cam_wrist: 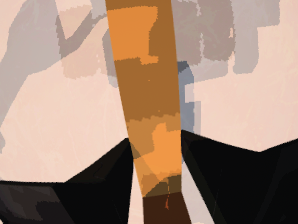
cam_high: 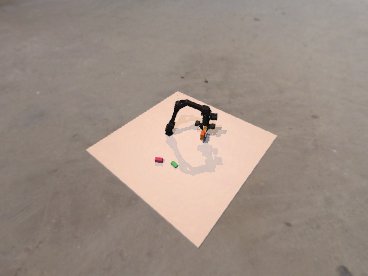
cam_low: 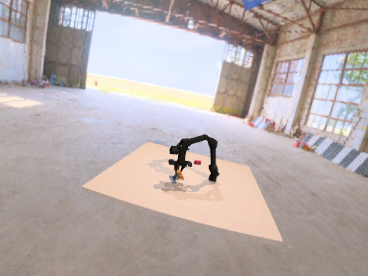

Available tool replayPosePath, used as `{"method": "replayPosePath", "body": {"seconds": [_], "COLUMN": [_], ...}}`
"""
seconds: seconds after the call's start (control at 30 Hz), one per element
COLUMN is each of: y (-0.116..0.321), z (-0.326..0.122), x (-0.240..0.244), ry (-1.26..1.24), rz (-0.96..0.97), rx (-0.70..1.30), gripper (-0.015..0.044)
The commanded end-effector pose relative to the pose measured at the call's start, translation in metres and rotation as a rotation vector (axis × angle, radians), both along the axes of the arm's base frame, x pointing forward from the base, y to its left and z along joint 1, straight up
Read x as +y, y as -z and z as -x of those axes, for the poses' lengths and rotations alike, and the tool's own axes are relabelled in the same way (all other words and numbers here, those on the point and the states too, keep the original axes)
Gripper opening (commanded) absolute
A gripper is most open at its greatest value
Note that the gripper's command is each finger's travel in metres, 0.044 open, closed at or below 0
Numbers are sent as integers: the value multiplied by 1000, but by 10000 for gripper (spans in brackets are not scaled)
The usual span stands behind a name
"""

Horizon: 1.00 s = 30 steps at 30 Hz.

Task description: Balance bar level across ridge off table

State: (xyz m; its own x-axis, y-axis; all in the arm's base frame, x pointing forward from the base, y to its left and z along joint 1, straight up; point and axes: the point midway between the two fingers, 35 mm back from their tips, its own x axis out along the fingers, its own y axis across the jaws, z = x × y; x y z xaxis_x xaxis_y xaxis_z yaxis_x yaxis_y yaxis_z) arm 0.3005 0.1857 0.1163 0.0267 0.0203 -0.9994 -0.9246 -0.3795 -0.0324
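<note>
The orange bar [cam_high: 203, 134] [cam_low: 180, 174] [cam_wrist: 150, 90] is between the black fingers of my gripper [cam_high: 205, 128] [cam_low: 179, 168] [cam_wrist: 154, 140], which is shut on it. In the wrist view the bar runs from the top edge down between the fingertips to a dark brown lower part. The blue-grey ridge [cam_low: 173, 178] [cam_wrist: 187, 111] shows just right of the bar in the wrist view, partly hidden by the bar and the right finger. Whether the bar touches the ridge, and whether it is level, I cannot tell.
A crimson block [cam_high: 159, 160] [cam_low: 197, 162] and a green block [cam_high: 174, 164] lie on the pale table top [cam_high: 195, 215] [cam_low: 240, 215], away from the gripper. Shadows of the arm fall across the table top around the bar.
</note>
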Motion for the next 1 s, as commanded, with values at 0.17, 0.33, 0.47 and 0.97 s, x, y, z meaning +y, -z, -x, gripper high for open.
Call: {"method": "replayPosePath", "body": {"seconds": [0.17, 0.33, 0.47, 0.97], "y": [1, 1, 2, 3], "z": [-1, -1, -1, 0], "x": [0, 0, 0, -1], "ry": [0, 0, 0, 0], "rz": [2, 2, 2, 2], "rx": [-3, -3, -3, -3], "gripper": [0, 0, 0, 0]}}
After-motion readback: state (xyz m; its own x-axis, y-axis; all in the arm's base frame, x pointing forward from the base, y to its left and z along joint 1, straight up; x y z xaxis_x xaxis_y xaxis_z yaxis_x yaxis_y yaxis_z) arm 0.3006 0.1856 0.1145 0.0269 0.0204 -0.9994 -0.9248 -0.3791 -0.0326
